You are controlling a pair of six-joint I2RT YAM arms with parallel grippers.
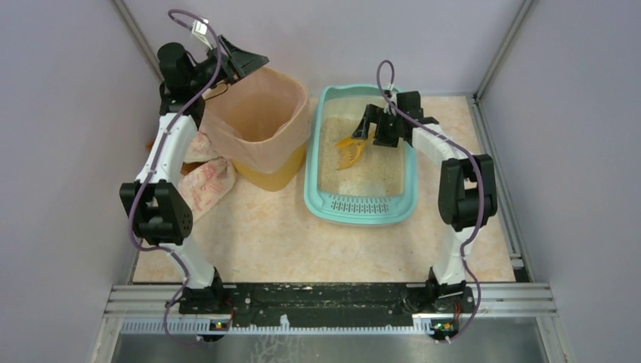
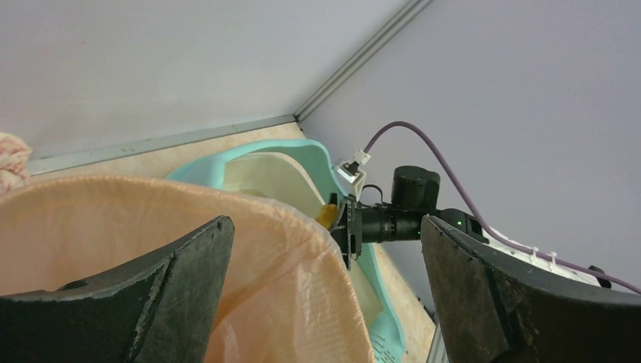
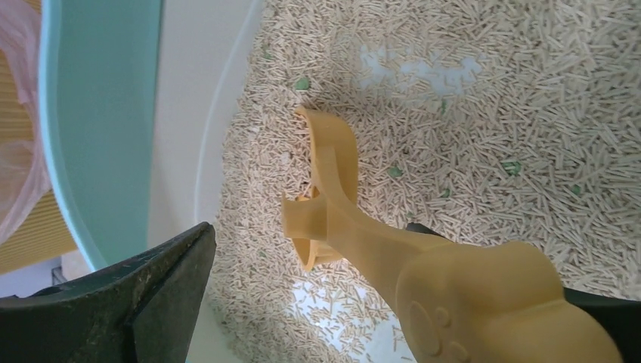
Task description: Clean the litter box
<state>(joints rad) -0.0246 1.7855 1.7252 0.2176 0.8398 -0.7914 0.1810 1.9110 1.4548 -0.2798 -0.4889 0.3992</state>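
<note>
The teal litter box (image 1: 359, 215) sits right of centre, its slotted grille at the near end, with beige pellet litter (image 3: 491, 113) inside. A yellow scoop (image 1: 350, 151) lies in the litter at the box's left side. My right gripper (image 1: 370, 125) hangs over the scoop's handle (image 3: 453, 280) with its jaws wide apart. One finger (image 3: 151, 295) stands well clear of the handle, and the other is mostly hidden behind it. My left gripper (image 1: 246, 60) is open above the far rim of the yellow bin (image 1: 261, 121), with nothing between its fingers (image 2: 189, 272).
A peach bag liner (image 2: 151, 219) drapes over the bin's rim. A patterned cloth (image 1: 204, 185) lies left of the bin beside the left arm. Grey walls close in the back and both sides. The litter box's wall (image 3: 98, 113) stands close to my right gripper.
</note>
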